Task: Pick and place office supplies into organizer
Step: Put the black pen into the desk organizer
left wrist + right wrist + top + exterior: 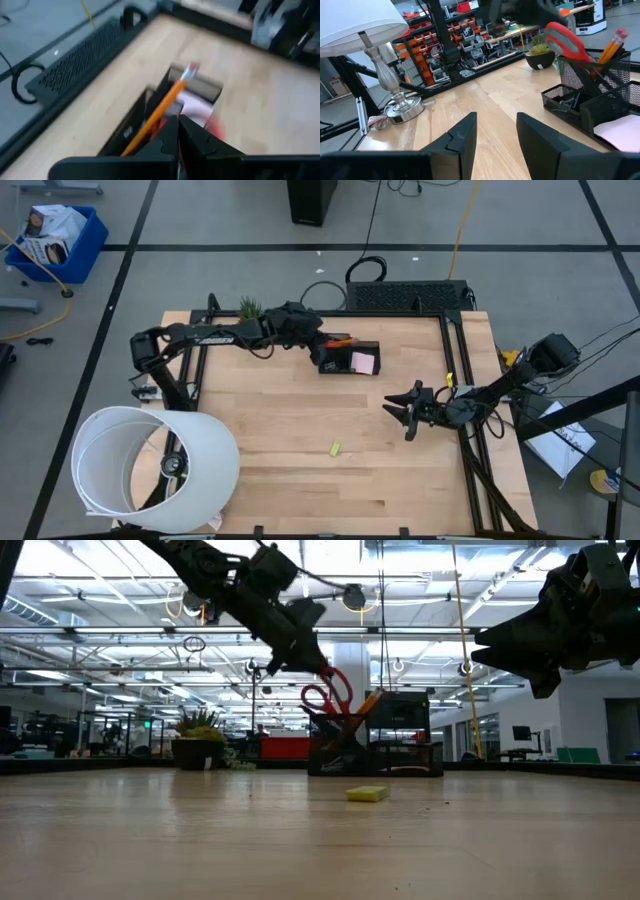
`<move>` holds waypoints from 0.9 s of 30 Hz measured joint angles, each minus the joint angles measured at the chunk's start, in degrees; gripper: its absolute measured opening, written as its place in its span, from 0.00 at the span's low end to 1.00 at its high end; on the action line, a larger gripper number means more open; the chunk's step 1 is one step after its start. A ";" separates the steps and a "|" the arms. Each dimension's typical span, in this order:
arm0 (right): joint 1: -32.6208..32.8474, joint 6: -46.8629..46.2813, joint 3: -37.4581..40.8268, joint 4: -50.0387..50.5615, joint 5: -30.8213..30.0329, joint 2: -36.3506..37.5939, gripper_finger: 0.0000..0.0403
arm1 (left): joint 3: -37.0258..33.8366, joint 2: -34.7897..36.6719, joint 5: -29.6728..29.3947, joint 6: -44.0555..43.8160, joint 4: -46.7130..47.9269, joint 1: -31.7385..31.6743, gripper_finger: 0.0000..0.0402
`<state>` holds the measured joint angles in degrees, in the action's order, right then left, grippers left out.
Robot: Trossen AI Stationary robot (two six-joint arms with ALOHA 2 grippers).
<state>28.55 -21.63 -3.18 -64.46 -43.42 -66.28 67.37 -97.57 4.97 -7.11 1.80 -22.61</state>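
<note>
The dark organizer (350, 358) stands near the table's far edge. Orange pencils (612, 45) are in its taller compartment and a pink sticky-note pad (364, 363) in the lower one. The red-handled scissors (328, 692) stand tilted in the tall compartment, handles up. My left gripper (312, 342) is at those handles, shut. My right gripper (403, 412) hovers open above the table, to the right of its middle, pointing left, holding nothing. A tiny yellow-green piece (335, 448) lies flat on the wood nearer the near edge. My left gripper comes slanting down from the table's left and is shut at the scissors' red handle (318, 680), at its upper end. The fingers (170, 137) hide the exact spot. The scissors lean with their blades down inside the organizer's tall compartment (335, 745).
A large white lampshade (150, 470) fills the near-left corner, with the lamp's metal base (400, 107) under it. A small potted plant (248, 307) sits at the far edge, left of the organizer. Bare wood lies between the organizer and the near edge.
</note>
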 joint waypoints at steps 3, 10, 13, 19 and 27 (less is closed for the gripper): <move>-0.01 0.00 0.02 0.00 0.00 0.00 0.33 | 0.02 1.44 -0.84 -1.65 -0.07 -0.02 0.02; 0.01 0.00 0.01 0.01 0.00 0.00 0.33 | 0.12 3.04 -7.82 -7.29 7.43 -1.00 0.06; 0.00 0.00 0.01 0.00 0.00 0.00 0.33 | -0.65 2.68 -12.40 -12.46 11.17 -1.03 0.11; 0.01 0.00 0.02 0.01 0.00 0.02 0.33 | -3.43 2.11 -13.80 -15.54 10.52 -1.48 0.18; 0.00 0.00 0.01 0.20 0.00 0.01 0.33 | -6.19 5.90 -16.81 -9.78 7.25 2.08 0.18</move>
<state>28.55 -21.63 -3.17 -64.26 -43.42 -66.27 61.19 -91.67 -11.84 -16.89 9.05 -20.53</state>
